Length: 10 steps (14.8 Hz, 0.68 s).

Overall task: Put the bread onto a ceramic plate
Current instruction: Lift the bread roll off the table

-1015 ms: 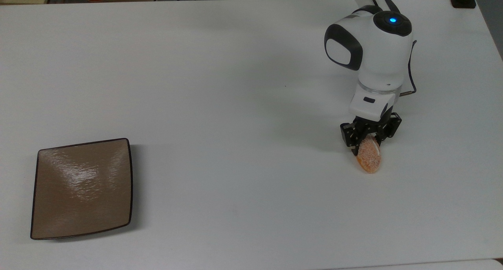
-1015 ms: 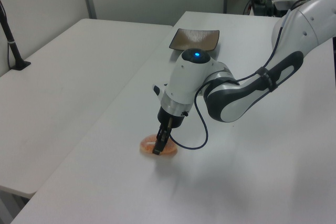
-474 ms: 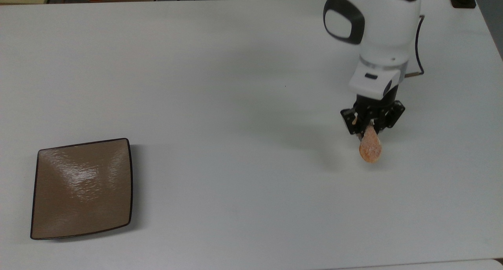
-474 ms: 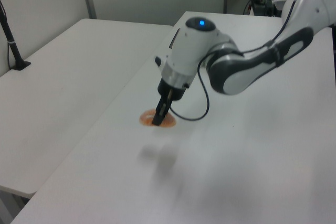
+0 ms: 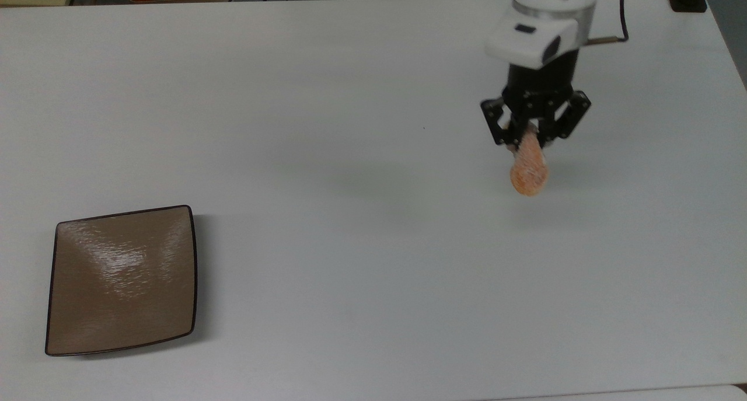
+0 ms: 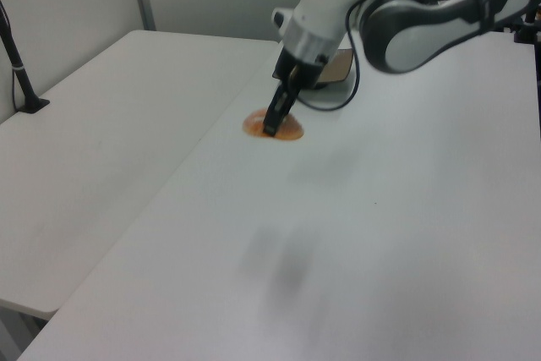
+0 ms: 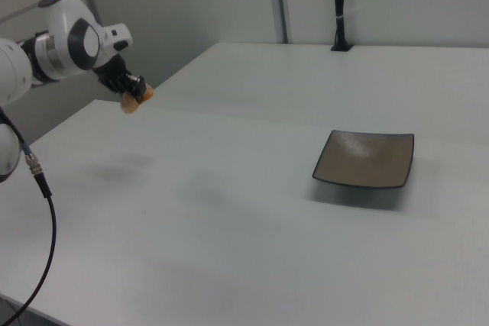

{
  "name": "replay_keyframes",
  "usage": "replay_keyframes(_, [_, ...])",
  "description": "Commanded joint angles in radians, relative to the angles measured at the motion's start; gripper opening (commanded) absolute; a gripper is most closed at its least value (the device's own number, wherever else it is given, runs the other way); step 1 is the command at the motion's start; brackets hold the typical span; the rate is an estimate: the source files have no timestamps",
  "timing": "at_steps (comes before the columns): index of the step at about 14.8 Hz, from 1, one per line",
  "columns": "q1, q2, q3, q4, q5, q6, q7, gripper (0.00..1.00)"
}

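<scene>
Bread hangs lifted clear of the table, pinched across its middle by my gripper, fingers closed snug on it. I lift it briskly, grip firm; the ceramic plate lies well apart, far across the table from the fingers.

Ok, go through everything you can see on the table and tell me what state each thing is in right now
bread: held in the claw, lifted off the table.
claw: shut on the bread, up in the air.
ceramic plate: flat on the table, nothing on it, far from the bread.
table: white, bearing the plate.
</scene>
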Motion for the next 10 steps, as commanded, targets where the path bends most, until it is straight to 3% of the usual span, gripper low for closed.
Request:
replay_keyframes(1, [-0.038, -0.184, -0.011, -0.133, 0.021, -0.132, -0.009, 0.18])
replay_keyframes(6, [-0.138, -0.325, -0.015, -0.203, 0.121, -0.264, -0.185, 0.18])
replay_keyframes(10, [-0.304, -0.353, -0.017, -0.199, 0.185, -0.345, -0.441, 0.19])
